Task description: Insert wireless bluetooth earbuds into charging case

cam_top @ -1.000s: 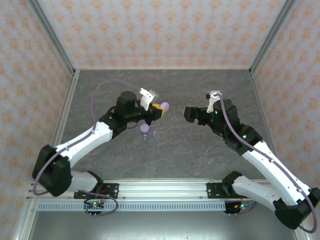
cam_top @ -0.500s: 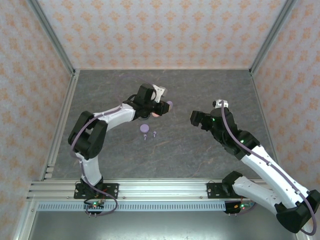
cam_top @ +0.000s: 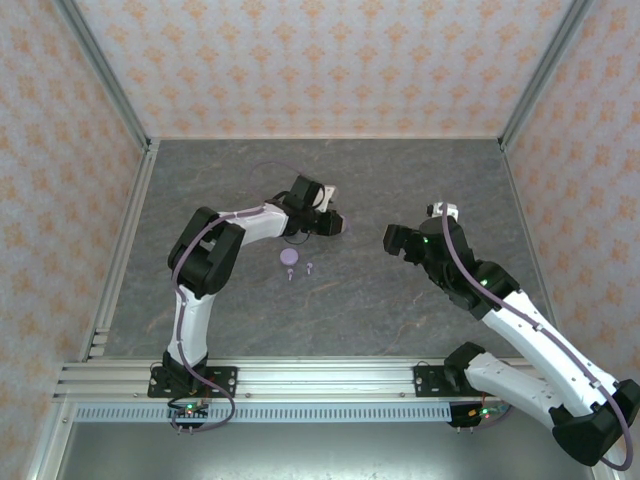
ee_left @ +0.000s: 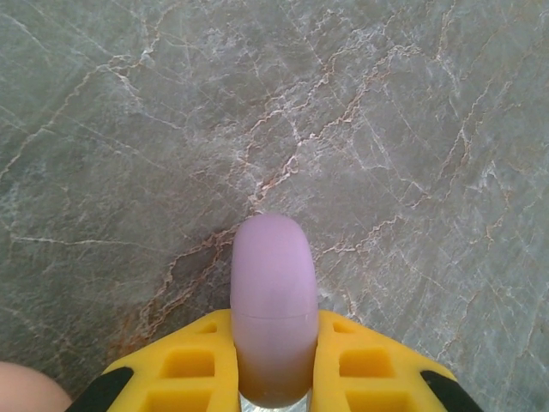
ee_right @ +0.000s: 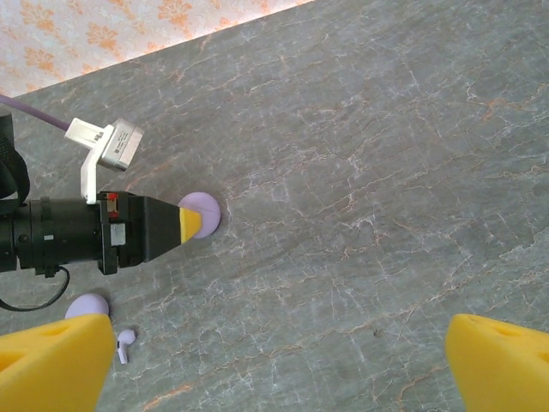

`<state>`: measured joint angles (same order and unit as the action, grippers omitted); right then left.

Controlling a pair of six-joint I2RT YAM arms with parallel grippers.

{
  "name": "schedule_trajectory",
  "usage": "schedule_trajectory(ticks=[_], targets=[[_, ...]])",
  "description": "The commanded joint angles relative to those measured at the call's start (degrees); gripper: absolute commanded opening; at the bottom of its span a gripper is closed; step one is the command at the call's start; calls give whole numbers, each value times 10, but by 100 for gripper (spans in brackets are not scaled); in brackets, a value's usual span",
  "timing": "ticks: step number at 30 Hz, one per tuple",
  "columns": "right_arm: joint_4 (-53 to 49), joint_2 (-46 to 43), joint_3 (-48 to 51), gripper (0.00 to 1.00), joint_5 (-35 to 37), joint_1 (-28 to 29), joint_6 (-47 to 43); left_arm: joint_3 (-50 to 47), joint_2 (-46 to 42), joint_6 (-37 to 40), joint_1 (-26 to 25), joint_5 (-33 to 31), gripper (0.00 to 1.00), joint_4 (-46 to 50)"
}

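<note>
My left gripper (ee_left: pixel 273 378) is shut on a lilac charging case (ee_left: pixel 273 300), closed, its seam showing between the yellow fingers. In the top view this gripper (cam_top: pixel 333 222) reaches low over the table's middle. The right wrist view shows the case (ee_right: pixel 206 209) at the left fingertips, close to the table; whether it touches I cannot tell. A second lilac disc (cam_top: pixel 289 257) lies nearer, with a tiny lilac earbud (cam_top: pixel 310 267) beside it. The right wrist view also catches that disc (ee_right: pixel 88 305) and earbud (ee_right: pixel 126 344). My right gripper (cam_top: pixel 392 238) stands open and holds nothing, its fingers (ee_right: pixel 56 360) wide apart.
The grey marbled table (cam_top: pixel 400 180) is walled by patterned panels with metal posts (cam_top: pixel 105 75) at the back corners. A lilac cable (cam_top: pixel 260 170) loops off the left arm. Bare table lies between the two grippers.
The left arm has swung its elbow in and carried the case slightly right and lower. The right gripper has drawn back a little to the right, still open.
</note>
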<state>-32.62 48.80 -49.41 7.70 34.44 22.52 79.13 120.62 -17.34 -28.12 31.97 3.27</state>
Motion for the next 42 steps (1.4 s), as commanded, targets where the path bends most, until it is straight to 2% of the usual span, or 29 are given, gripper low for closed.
schedule_trajectory(ticks=[1, 14, 21, 27, 33, 38, 42], targets=[[-13, -1, -16, 99, 19, -3, 4, 22, 3, -4, -4, -11, 13, 15], [-21, -1, -17, 99, 21, -3, 6, 34, 1, 24, -6, -36, 34, 56], [-26, -2, -20, 99, 21, -3, -1, 37, -39, 39, -6, -48, 38, 76], [-28, -3, -24, 99, 16, -3, -16, 16, -108, 53, -6, -65, 41, 95], [-17, 0, -26, 99, 0, -3, -31, -19, -218, 62, 3, -68, 44, 101], [8, 27, -36, 99, -62, -3, -52, -77, -316, 57, 30, -93, 48, 91], [15, 84, -59, 99, -121, 1, -66, -134, -392, 46, 64, -113, 54, 83]])
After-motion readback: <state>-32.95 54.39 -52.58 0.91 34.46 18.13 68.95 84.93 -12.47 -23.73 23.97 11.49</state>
